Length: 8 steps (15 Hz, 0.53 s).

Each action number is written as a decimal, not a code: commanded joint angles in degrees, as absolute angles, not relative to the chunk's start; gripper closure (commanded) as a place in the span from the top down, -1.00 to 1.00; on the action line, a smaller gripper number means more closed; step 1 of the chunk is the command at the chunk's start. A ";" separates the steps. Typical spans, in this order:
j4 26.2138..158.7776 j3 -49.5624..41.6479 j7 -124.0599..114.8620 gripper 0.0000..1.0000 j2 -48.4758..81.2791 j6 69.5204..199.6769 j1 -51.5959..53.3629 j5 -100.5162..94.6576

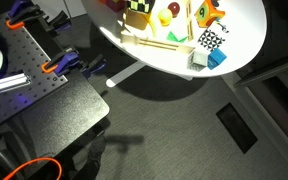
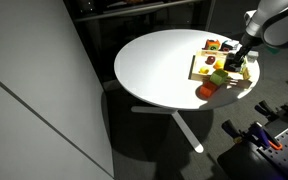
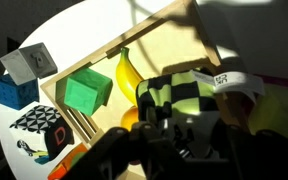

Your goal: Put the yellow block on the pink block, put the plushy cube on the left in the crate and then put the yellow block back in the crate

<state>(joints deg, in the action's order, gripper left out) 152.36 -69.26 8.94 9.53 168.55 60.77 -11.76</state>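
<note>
In the wrist view my gripper (image 3: 179,128) is shut on the plushy cube (image 3: 184,95), whose bold checks look yellowish and black here. It holds the cube over the light wooden crate (image 3: 134,40). In an exterior view the gripper (image 2: 234,66) is low over the crate (image 2: 196,70). A yellow-green block (image 2: 219,77) is at the crate's near edge beside a red-pink block (image 2: 206,90) on the table. I cannot tell whether it rests on that block. The crate also shows in an exterior view (image 1: 154,43).
In the crate lie a green block (image 3: 84,92) and a banana-like yellow toy (image 3: 129,75). Outside it stand a grey-white cube (image 3: 29,65), a blue block (image 3: 14,92) and a finely patterned cube (image 3: 39,130). The round white table (image 2: 154,70) stands on a single pedestal.
</note>
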 commanded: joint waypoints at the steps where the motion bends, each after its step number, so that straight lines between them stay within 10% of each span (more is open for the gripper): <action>1: 152.69 -71.77 9.02 0.65 7.44 167.27 62.95 -13.37; 3: 152.68 -72.10 9.06 0.95 7.35 167.35 63.76 -13.26; 8: 152.79 -72.26 9.28 1.00 6.64 168.52 65.66 -13.07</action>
